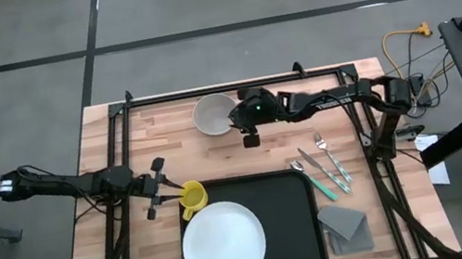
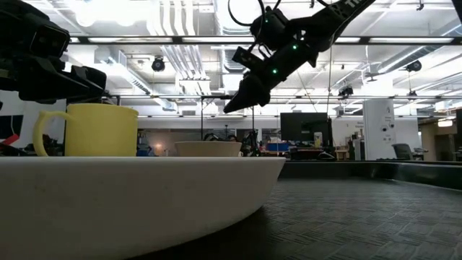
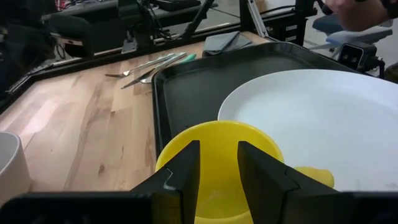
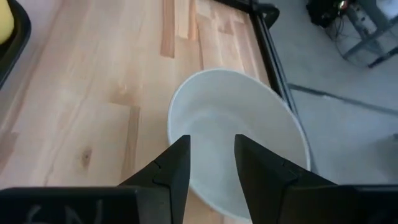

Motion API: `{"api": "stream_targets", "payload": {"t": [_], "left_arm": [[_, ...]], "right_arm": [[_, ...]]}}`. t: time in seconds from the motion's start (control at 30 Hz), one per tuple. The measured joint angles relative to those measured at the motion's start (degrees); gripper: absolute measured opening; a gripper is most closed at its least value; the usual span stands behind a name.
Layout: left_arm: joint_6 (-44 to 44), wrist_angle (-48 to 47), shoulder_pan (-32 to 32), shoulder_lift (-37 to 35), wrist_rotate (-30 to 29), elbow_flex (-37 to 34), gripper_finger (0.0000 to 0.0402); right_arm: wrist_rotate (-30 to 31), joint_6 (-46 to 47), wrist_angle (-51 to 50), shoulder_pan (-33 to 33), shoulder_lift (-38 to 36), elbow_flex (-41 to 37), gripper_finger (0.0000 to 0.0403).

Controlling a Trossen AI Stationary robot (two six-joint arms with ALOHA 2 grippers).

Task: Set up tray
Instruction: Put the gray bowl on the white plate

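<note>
Black tray is sitting near the table's front edge, holding the white plate. Our left claw is gaping over the yellow mug, gripping nothing. Our right claw is hanging open, empty, above the white bowl. A crooked pinch could be tipping it. We are seeing writing on our right arm.

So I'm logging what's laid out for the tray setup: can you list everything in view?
tray: one, black, front centre of table
plate: one, white, on tray's left part
mug: one, yellow, at tray's back-left corner
bowl: one, white, on wood at back
cutlery: several pieces, silver, one green-handled, right of tray
napkin: one, grey, folded, right of tray
left gripper: jaws over the mug's rim
right gripper: jaws apart over the bowl
</note>
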Motion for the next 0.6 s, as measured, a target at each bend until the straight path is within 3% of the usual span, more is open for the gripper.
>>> {"api": "stream_targets", "payload": {"t": [0.6], "left_arm": [[0.0, 0.0, 0.0, 0.0, 0.0, 0.0, 0.0094]], "right_arm": [[-0.1, -4.8, -3.3, -0.9, 0.8, 0.6, 0.0152]]}}
